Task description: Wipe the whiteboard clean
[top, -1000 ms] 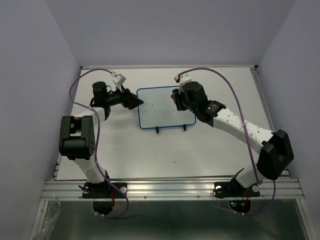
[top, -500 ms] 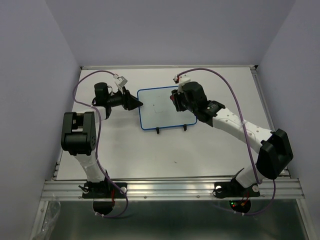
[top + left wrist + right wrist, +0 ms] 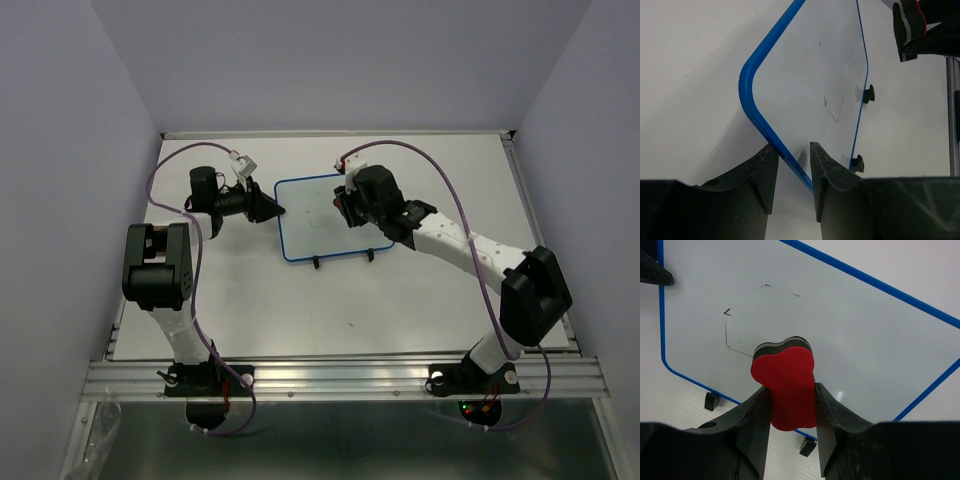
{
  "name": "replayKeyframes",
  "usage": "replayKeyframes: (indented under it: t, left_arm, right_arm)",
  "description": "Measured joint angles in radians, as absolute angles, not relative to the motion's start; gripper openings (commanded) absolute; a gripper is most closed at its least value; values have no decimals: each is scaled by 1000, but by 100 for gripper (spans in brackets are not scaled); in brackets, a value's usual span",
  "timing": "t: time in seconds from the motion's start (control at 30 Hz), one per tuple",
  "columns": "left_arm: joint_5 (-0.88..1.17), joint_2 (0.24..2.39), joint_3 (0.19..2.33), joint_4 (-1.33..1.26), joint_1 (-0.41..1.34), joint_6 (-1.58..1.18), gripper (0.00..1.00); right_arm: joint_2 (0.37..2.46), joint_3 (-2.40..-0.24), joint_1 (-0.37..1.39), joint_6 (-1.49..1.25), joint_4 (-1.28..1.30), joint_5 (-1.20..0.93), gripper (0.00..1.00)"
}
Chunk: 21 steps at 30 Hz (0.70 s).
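Observation:
The whiteboard (image 3: 322, 228) stands at a slant mid-table, blue-rimmed, with two black feet on its near edge. Thin black marker lines (image 3: 727, 337) remain on it, also seen as marker lines (image 3: 834, 109) in the left wrist view. My right gripper (image 3: 790, 387) is shut on a red eraser (image 3: 785, 377), whose dark pad faces the whiteboard (image 3: 870, 325) just right of the lines. My left gripper (image 3: 791, 146) straddles the left blue rim (image 3: 760, 120) with its jaws close together; I cannot see whether they pinch it. From above, the left gripper (image 3: 272, 208) meets the board's left edge and the right gripper (image 3: 345, 205) hovers over its right half.
White walls enclose the table (image 3: 420, 300) at the back and on both sides. A metal rail (image 3: 340, 378) runs along the near edge by the arm bases. Purple cables loop over both arms.
My left jaws have narrowed around the board's left rim. My right arm has carried the eraser slightly down and leftward.

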<state>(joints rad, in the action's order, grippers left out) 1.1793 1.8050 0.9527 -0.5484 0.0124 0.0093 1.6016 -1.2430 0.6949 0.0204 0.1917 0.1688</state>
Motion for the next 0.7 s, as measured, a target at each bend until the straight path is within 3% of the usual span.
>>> replayKeyframes:
  t: [0.3, 0.7]
  left_arm:
    - [1187, 1805, 962, -497, 13, 66, 39]
    - [1193, 1805, 965, -485, 11, 82, 37]
  right_arm:
    - [1710, -1338, 715, 56, 155, 199, 1]
    - [1919, -1525, 770, 44, 142, 426, 1]
